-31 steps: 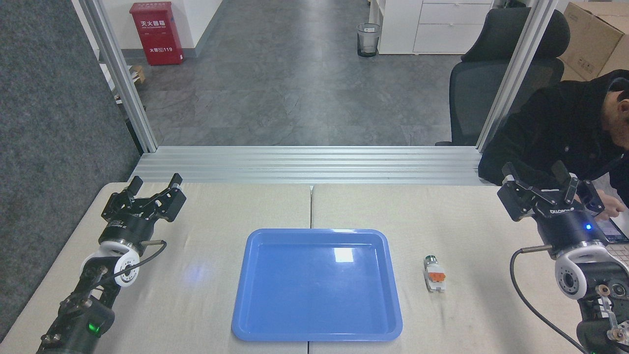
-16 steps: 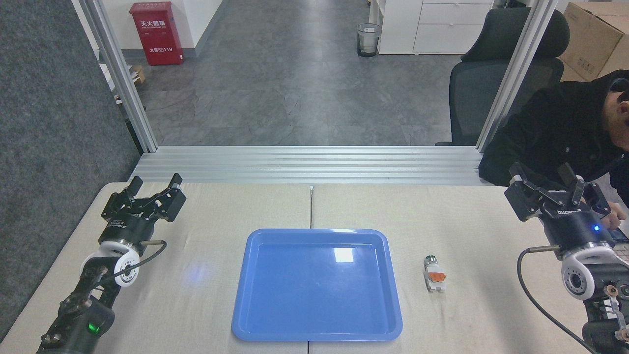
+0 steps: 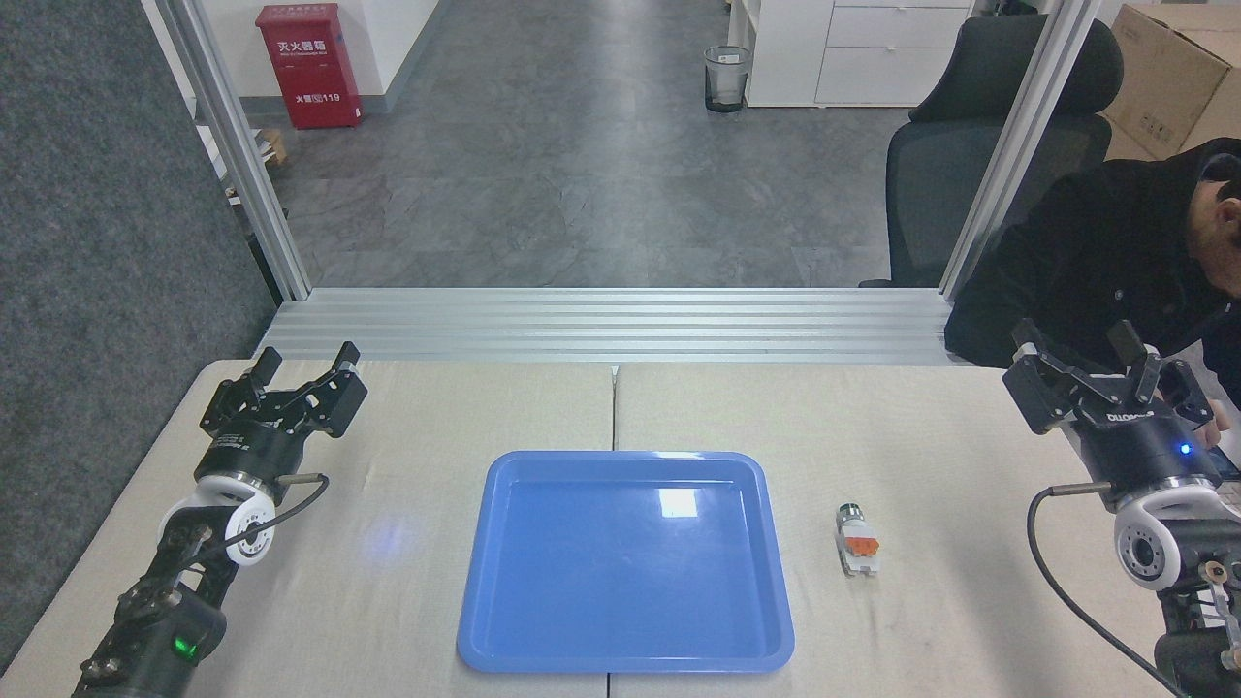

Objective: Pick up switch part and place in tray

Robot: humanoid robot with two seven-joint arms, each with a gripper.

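switch part (image 3: pixel 857 539) on table, apart from right gripper (image 3: pixel 1081 351).

Room beyond the beige cloth-covered desk (image 3: pixel 436 407).
Grey mottled stone floor (image 3: pixel 543 174), red metal fire cabinet (image 3: pixel 308 64), mesh waste bin (image 3: pixel 726 78), black office chair (image 3: pixel 979 136), white drawer cabinet (image 3: pixel 873 48), brown cardboard box (image 3: pixel 1168 78).

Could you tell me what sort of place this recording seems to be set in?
Probably an office used as a robot test lab: a table framed by aluminium posts, an office chair and drawers behind, and a red fire-extinguisher box by the wall.
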